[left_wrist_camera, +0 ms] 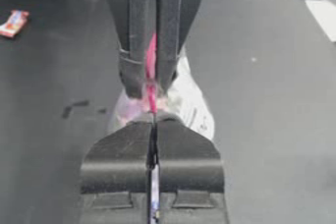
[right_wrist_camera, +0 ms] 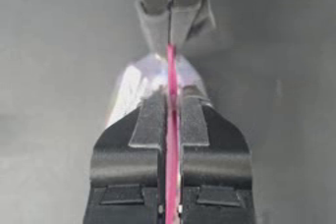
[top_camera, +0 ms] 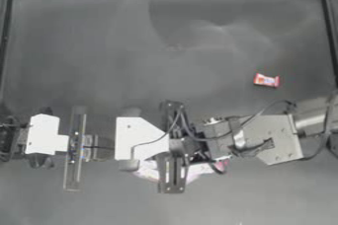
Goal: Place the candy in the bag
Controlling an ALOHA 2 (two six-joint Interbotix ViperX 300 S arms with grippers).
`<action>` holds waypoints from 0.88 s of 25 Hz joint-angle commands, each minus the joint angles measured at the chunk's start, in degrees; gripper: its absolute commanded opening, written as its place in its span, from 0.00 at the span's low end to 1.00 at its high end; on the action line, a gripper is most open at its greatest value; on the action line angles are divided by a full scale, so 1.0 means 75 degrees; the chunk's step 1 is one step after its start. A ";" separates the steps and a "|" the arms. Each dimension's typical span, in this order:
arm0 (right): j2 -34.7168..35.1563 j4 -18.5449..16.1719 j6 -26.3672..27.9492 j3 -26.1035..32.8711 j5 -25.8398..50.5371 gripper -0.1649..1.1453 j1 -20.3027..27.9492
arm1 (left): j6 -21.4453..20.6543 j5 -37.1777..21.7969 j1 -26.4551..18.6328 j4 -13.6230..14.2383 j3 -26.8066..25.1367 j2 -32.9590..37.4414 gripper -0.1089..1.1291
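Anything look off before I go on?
Yes: both the left gripper and the right gripper pinch the bag's pink strip shut, while the candy lies alone on the table, outside it.

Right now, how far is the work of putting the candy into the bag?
Done: nothing is packed yet. The small red-orange wrapped candy lies alone on the dark table, apart from both arms. In hand: the left gripper and the right gripper are both shut on the pink closure strip of the clear crinkly plastic bag. Left: opening the mouth, then fetching and inserting the candy.
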State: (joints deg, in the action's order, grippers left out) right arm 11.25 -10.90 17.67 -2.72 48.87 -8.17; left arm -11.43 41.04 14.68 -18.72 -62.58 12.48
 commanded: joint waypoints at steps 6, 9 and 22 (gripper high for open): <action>-0.0480 0.0129 0.0188 -0.0281 0.0047 0.28 -0.0105 | -0.0012 0.0059 0.0047 0.0023 0.0023 0.0492 0.19; -0.0562 0.0129 0.0340 -0.0398 0.0047 0.28 -0.0129 | -0.0012 0.0059 0.0047 0.0023 0.0012 0.0492 0.19; -0.0809 0.0129 0.0703 -0.0855 0.0082 0.28 -0.0305 | 0.0000 0.0047 0.0047 0.0012 -0.0012 0.0480 0.19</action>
State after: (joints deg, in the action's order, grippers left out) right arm 7.56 -10.20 22.50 -8.88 48.69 -9.84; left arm -11.43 41.13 14.68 -18.72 -62.84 12.48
